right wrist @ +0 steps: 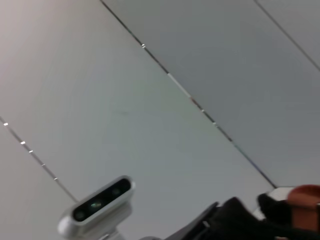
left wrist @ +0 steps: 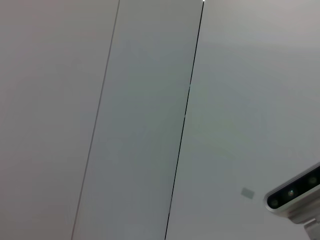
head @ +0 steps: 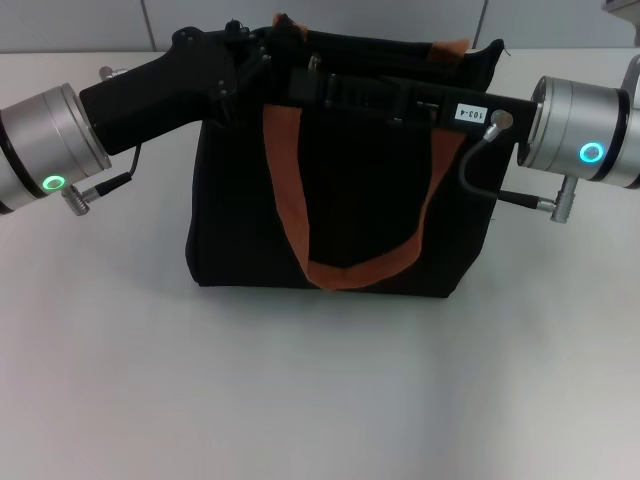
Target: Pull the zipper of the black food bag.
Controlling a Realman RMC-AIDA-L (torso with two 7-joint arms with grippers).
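On the white desk (head: pixel 320 400), centre: boxy black fabric food bag (head: pixel 240 220), upright, orange-brown webbing handle (head: pixel 350 268) looping down its near face. Zipper: pull tab not discernible; the zip line along the bag's top is hidden by both arms. Left gripper (head: pixel 262 48): black, reaching in from the left over the bag's top far edge; spread or pressed together, cannot tell. Right gripper (head: pixel 315 85): black, lying across the bag's upper near edge from the right; likewise cannot tell.

A small white label (head: pixel 470 113) on the right arm reads "103-4", upside down.
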